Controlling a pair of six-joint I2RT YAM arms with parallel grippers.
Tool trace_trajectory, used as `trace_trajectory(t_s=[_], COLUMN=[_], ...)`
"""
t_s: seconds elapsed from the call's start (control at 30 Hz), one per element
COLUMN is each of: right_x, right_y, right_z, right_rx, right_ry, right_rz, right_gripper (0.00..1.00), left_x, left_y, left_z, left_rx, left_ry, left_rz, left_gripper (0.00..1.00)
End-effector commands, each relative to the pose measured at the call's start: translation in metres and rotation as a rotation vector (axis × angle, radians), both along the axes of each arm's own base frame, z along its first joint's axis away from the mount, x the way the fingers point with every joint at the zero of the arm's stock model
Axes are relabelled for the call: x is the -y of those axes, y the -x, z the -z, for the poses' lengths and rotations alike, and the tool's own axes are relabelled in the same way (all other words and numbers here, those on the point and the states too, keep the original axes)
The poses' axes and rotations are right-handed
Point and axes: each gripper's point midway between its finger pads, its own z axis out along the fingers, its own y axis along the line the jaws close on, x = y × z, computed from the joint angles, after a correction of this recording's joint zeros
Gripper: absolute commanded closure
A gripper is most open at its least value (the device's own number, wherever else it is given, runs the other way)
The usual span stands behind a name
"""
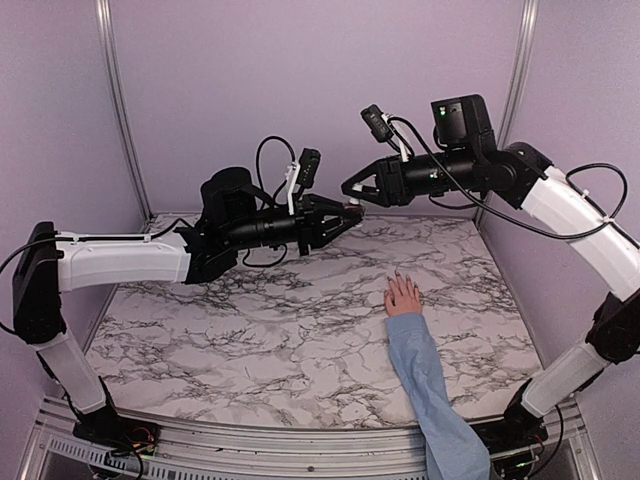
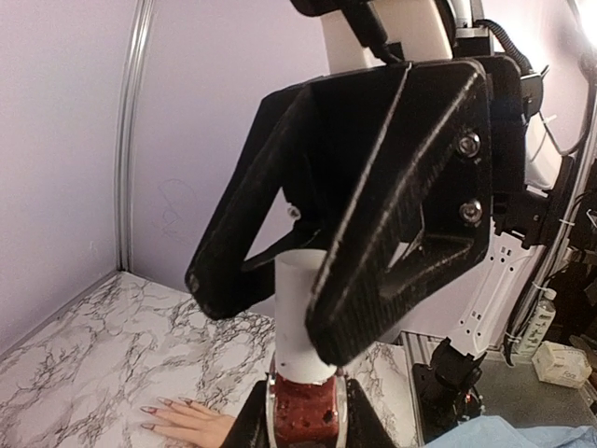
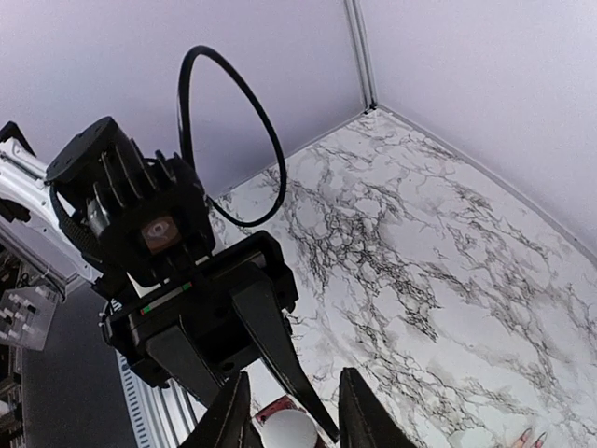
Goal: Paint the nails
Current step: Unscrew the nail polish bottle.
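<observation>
A pinkish hand (image 1: 405, 296) with a light-blue sleeve (image 1: 432, 385) lies flat on the marble table, right of centre. Its long pointed nails (image 1: 396, 276) point away from me and also show in the left wrist view (image 2: 149, 411). My left gripper (image 1: 345, 213) is shut on a small red polish bottle (image 2: 303, 415), held high in the air. The bottle's white cap (image 2: 303, 317) points at my right gripper (image 1: 350, 190). The right gripper's jaws are closing around that cap (image 3: 289, 431). Both grippers meet well above and behind the hand.
The marble tabletop (image 1: 260, 320) is boxed in by lilac walls with metal corner posts (image 1: 118, 110). A black cable loops off the left wrist (image 3: 233, 121). The sleeved forearm runs from the hand to the near edge beside the right arm's base.
</observation>
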Motion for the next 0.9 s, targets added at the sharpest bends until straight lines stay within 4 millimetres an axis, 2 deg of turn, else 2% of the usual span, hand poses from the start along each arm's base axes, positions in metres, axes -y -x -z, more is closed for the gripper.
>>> trace_trajectory(t_s=[0.0, 0.13, 0.2, 0.33, 0.37, 0.43, 0.53, 0.63, 0.77, 0.87], right_x=[0.002, -0.003, -0.005, -0.006, -0.006, -0.008, -0.010, -0.012, -0.018, -0.017], right_y=[-0.009, -0.007, -0.006, -0.006, -0.005, -0.003, 0.001, 0.008, 0.029, 0.037], right_z=[0.005, 0.007, 0.008, 0.009, 0.012, 0.013, 0.008, 0.002, -0.003, -0.011], right_rx=[-0.019, -0.021, -0.027, -0.029, -0.034, -0.035, -0.021, 0.004, 0.071, 0.121], right_ry=[0.015, 0.017, 0.021, 0.026, 0.028, 0.021, 0.004, -0.010, -0.026, -0.031], right_rz=[0.059, 0.026, 0.014, 0.004, 0.001, -0.016, -0.045, -0.093, -0.255, -0.307], right_gripper=[0.72, 0.81, 0.82, 0.70, 0.72, 0.81, 0.92, 0.96, 0.97, 1.00], left_x=[-0.004, -0.002, -0.002, -0.002, -0.003, -0.003, -0.002, 0.001, 0.003, 0.004], left_y=[-0.011, -0.013, -0.014, -0.013, -0.013, -0.012, -0.006, 0.003, 0.018, 0.027], left_z=[0.002, 0.006, 0.004, 0.001, 0.002, 0.006, 0.004, -0.002, -0.009, -0.016], left_rx=[0.046, 0.061, 0.064, 0.068, 0.069, 0.066, 0.067, 0.080, 0.088, 0.093], left_ry=[-0.042, -0.065, -0.062, -0.059, -0.063, -0.070, -0.065, -0.055, -0.042, -0.029], left_rz=[-0.084, -0.096, -0.097, -0.092, -0.092, -0.090, -0.058, 0.001, 0.102, 0.159], left_gripper=[1.00, 1.00, 1.00, 1.00, 1.00, 1.00, 1.00, 1.00, 1.00, 1.00])
